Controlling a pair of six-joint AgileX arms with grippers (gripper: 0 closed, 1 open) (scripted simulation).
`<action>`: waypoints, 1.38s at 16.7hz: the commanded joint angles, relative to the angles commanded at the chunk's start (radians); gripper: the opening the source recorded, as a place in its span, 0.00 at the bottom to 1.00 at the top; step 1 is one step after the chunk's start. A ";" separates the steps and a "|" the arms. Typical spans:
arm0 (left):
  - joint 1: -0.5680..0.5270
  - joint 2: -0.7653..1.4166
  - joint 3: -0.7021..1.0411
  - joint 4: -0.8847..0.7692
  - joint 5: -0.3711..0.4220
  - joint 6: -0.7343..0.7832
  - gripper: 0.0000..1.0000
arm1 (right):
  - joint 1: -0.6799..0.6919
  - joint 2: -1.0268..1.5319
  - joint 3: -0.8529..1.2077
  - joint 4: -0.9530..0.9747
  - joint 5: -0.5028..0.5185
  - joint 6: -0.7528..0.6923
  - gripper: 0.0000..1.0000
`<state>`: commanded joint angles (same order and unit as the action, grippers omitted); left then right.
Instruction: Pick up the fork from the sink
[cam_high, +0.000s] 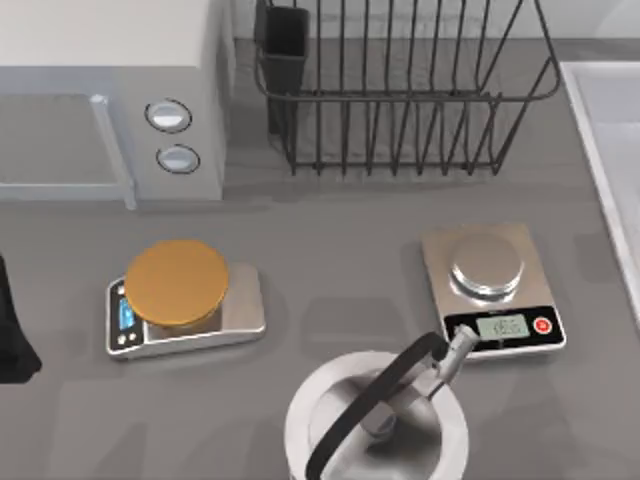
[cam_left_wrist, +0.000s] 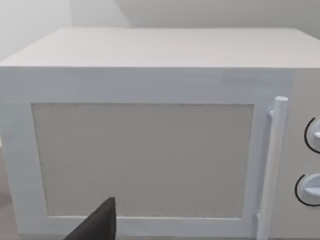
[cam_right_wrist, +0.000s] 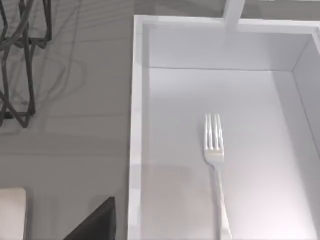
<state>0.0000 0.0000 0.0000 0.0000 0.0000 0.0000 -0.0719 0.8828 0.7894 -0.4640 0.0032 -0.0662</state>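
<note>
Your right claw (cam_right_wrist: 95, 222) hangs above the sink (cam_right_wrist: 136, 125), near its rim on the table side, and I can't tell whether its fingers stand wide or narrow — just a dark wedge of it shows in the right wrist view. You'll find the fork (cam_right_wrist: 215, 165) lying flat on the basin floor, apart from every wall, tines pointing toward the far wall. That bare lie leaves room around the handle, so I'd judge a straight descent is what comes next. It's slim, shiny metal on a smooth pale floor, so expect it to slide if pinched off-centre. In the top view the sink rim (cam_high: 600, 150) runs along the table's right edge. Your left claw (cam_left_wrist: 97, 225) sits parked facing the microwave (cam_left_wrist: 150, 150)
</note>
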 joint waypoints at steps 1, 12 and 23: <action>0.000 0.000 0.000 0.000 0.000 0.000 1.00 | -0.008 0.103 0.091 -0.054 0.000 -0.008 1.00; 0.000 0.000 0.000 0.000 0.000 0.000 1.00 | -0.097 1.191 1.056 -0.630 0.002 -0.085 1.00; 0.000 0.000 0.000 0.000 0.000 0.000 1.00 | -0.129 1.581 1.404 -0.836 0.003 -0.112 1.00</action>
<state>0.0000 0.0000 0.0000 0.0000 0.0000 0.0000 -0.2004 2.4635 2.1931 -1.3003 0.0059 -0.1781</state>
